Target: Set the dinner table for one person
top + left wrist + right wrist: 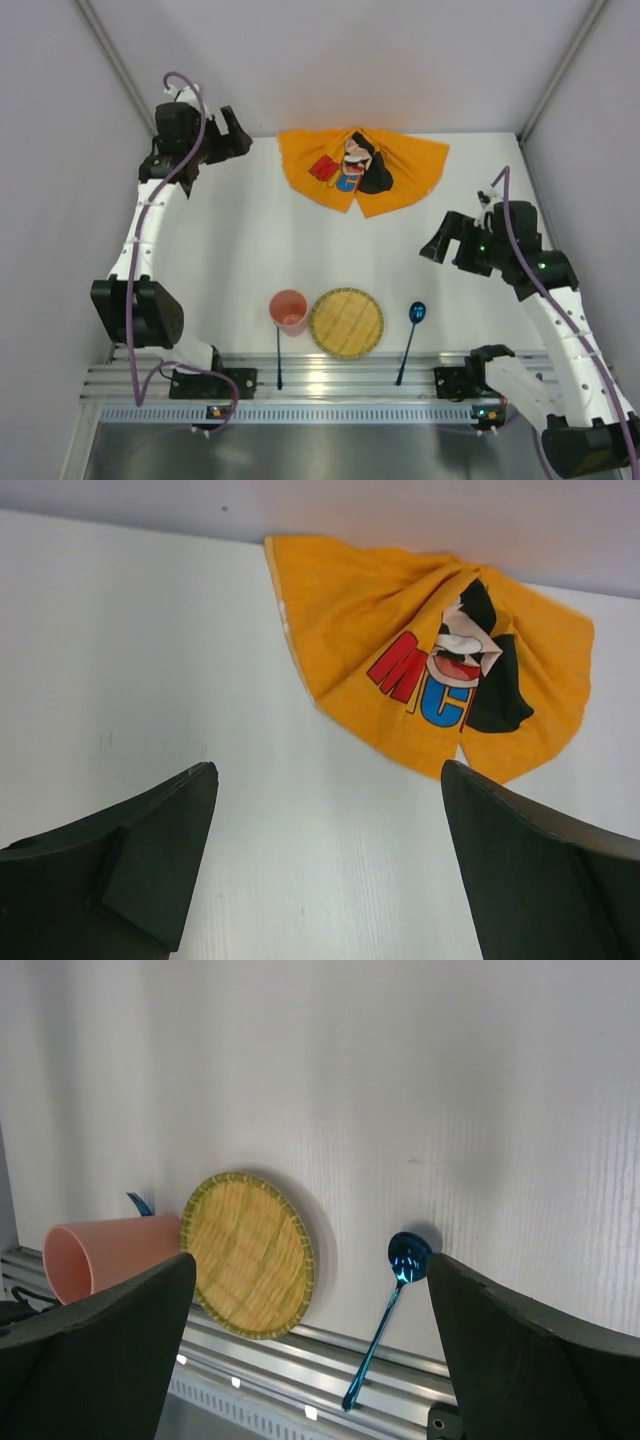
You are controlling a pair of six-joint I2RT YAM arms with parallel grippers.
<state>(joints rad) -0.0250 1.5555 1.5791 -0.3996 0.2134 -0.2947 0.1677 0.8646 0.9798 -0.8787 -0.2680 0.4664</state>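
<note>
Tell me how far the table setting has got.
Done: nothing obvious; the orange cloth lies bunched at the far edge. In hand: nothing; the left hand and right hand are both open and empty. Left: spread the cloth, then lay the plate, cup and spoon, now lined up at the near edge.

The white-shelled, black-jointed left arm [148, 215] and right arm [565, 320] are carrying purple cables [184, 77]; small green lights [541, 265] are glowing.

White dinner table [250, 240], orange cartoon-print cloth [410, 165]
</note>
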